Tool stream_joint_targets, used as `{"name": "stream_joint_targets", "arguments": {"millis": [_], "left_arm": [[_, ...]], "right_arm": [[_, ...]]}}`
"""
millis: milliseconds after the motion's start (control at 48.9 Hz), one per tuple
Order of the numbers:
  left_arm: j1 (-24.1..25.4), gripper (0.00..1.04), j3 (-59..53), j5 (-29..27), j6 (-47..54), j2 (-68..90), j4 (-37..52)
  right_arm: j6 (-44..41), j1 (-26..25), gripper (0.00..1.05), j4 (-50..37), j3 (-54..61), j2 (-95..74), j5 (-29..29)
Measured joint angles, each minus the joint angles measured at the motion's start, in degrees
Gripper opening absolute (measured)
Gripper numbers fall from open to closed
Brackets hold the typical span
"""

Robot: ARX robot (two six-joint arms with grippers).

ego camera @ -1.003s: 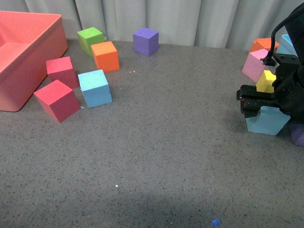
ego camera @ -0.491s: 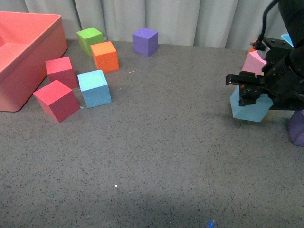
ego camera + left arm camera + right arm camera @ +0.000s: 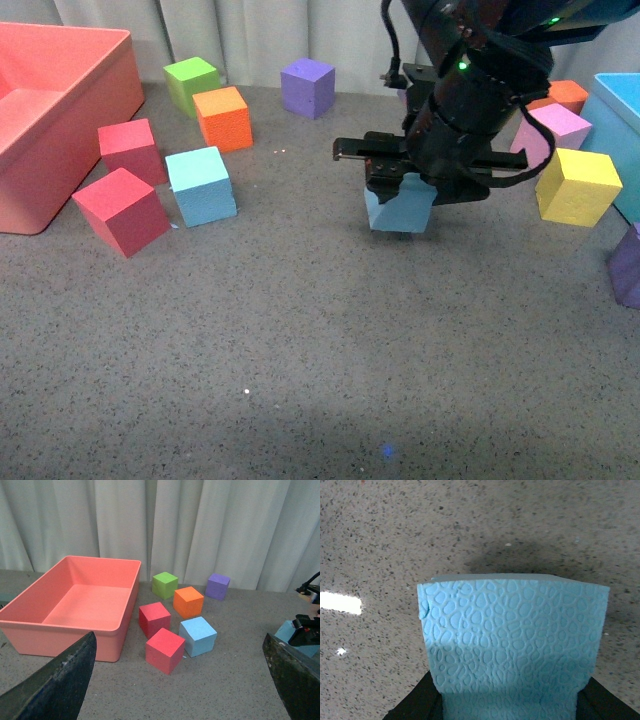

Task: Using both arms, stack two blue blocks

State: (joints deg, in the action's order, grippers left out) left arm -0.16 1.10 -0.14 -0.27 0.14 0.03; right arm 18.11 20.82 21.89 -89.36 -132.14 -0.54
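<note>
The right gripper (image 3: 398,188) has carried one blue block (image 3: 400,212) from the far right to the middle, squeezed tight just above the table (image 3: 300,350), so it is now closer to the other blue block (image 3: 201,185) on the left. The left gripper (image 3: 179,636) is wide and empty. Blocks counted: two blue, two red (image 3: 120,212), two orange (image 3: 222,118), two purple (image 3: 306,87), one green (image 3: 190,82), one pink (image 3: 548,130), one yellow (image 3: 577,185).

A grey speckled worktop (image 3: 300,350) carries a large coral plastic bin (image 3: 100,100) at its far left corner. Just beside the bin lie a red foam cube (image 3: 128,148) and a second, tilted red foam cube (image 3: 120,210), with a sky-blue foam cube (image 3: 201,185) next to them. Near the far edge sit a lime-green foam cube (image 3: 192,82), an orange foam cube (image 3: 222,117) and a purple foam cube (image 3: 306,86). By the right edge are a pink foam cube (image 3: 548,135), a yellow foam cube (image 3: 577,185) and a teal plastic bin (image 3: 620,130).
</note>
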Motion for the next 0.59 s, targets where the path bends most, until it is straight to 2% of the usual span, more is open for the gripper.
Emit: {"name": "stream_joint_targets", "arguments": {"millis": [286, 532, 593], "left_arm": [[0.00, 0.98, 0.00, 0.00, 0.00, 0.00, 0.00], [0.00, 0.98, 0.00, 0.00, 0.00, 0.00, 0.00], [0.00, 0.98, 0.00, 0.00, 0.00, 0.00, 0.00]], "right_arm": [[1.44, 2.12, 0.42, 4.92, -7.02, -4.87, 1.84], [2.89, 2.25, 0.86, 0.83, -5.38, -3.15, 1.60], [3.04, 2.21, 0.93, -1.22, -3.69, -1.51, 1.29]]}}
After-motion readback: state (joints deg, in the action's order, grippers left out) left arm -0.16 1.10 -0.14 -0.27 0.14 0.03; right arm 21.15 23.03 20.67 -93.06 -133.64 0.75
